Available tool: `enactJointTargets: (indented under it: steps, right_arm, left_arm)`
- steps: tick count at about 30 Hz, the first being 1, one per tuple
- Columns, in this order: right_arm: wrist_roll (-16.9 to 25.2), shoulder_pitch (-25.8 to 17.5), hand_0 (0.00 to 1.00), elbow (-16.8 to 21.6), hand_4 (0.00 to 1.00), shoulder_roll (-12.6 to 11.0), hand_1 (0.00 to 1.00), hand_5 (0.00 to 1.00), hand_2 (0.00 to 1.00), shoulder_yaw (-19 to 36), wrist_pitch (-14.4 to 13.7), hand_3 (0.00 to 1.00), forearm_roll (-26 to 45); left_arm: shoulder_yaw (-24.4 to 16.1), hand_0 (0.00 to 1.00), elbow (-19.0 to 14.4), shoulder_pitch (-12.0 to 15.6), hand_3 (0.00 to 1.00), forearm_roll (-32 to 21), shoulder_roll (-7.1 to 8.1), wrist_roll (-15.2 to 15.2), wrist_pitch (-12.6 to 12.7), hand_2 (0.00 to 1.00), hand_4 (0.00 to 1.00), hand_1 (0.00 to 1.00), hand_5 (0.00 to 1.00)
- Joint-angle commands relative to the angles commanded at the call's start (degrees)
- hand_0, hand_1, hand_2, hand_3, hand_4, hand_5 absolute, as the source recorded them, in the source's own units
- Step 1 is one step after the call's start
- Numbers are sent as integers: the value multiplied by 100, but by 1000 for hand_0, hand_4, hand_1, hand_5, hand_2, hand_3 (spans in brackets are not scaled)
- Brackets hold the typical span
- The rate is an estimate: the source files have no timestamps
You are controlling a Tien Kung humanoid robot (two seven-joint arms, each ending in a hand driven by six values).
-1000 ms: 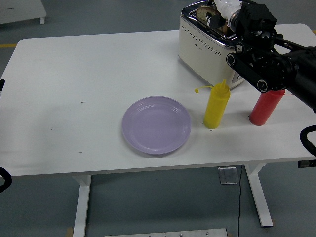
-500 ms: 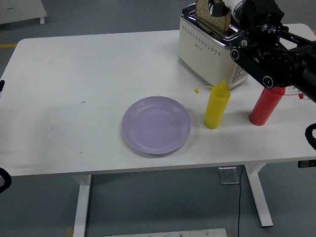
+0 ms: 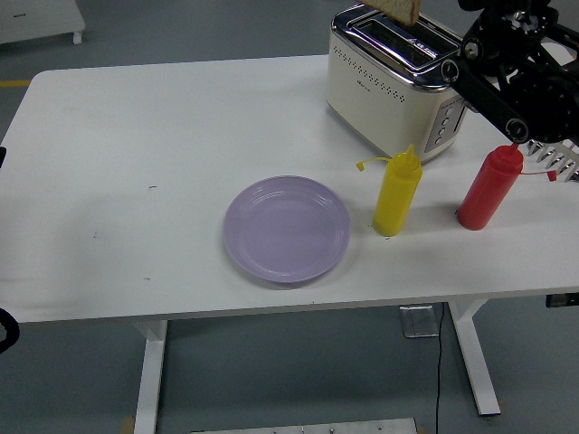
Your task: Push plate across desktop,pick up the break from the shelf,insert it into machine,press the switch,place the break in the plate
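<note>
Bread point(image 3: 399, 10) is seen at the very top edge of the view, directly above the toaster point(image 3: 398, 80), only its lower corner being visible. The slice is cut off by the frame, so what holds it cannot be told. The toaster, cream-sided with a chrome top and two open slots, is set at the far right part of the white table point(image 3: 136, 136). The right arm point(image 3: 520, 77) is raised just to the right of the toaster and runs out of the picture at the top; whether its hand is open or closed cannot be told. A yellow squeeze bottle point(image 3: 397, 192) is stood just in front of the toaster, and a red squeeze bottle point(image 3: 488, 186) is stood to the front right of it. A lilac plate point(image 3: 287, 229) is laid to the front left of the toaster, apart from the yellow bottle.
</note>
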Motion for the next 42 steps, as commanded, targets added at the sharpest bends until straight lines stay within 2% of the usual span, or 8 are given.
enactJointTargets:
  steps: [5,11,16,21,23,27,35,42]
  right_arm:
    - [-8,15,239,396,410,-141,335,120,432,109,-19,524,-24]
    - [-24,44,239,1170,391,-409,334,127,431,167,87,525,476]
    - [-22,92,239,1861,391,-573,334,127,431,66,279,525,1067]
    - [19,141,238,2490,377,-701,334,122,431,-156,618,524,1680]
    - [18,153,238,2755,373,-739,335,123,431,-302,757,524,1952]
    - [-61,177,238,3219,373,-750,335,123,431,-699,837,524,2450]
    - [-128,155,243,3637,368,-648,336,121,431,-1510,924,524,3090]
    - [-122,35,244,3634,365,-466,336,121,431,-2287,910,525,3253]
  left_arm:
    - [2,825,-1,3,799,0,3,0,1,930,633,869,998]
    - [0,825,-7,15,799,0,10,1,4,929,633,869,998]
    - [-10,825,-9,26,799,-4,14,-2,5,929,633,869,998]
    - [-27,825,-6,34,800,-7,13,-4,8,929,634,869,998]
    - [-35,825,-5,37,800,-6,15,-4,11,929,633,869,998]
    - [-49,825,0,38,800,-2,17,-1,12,929,633,869,998]
    - [-67,825,6,42,800,-1,14,-3,12,927,634,870,998]
    - [-99,825,10,58,800,1,7,-5,12,927,633,869,998]
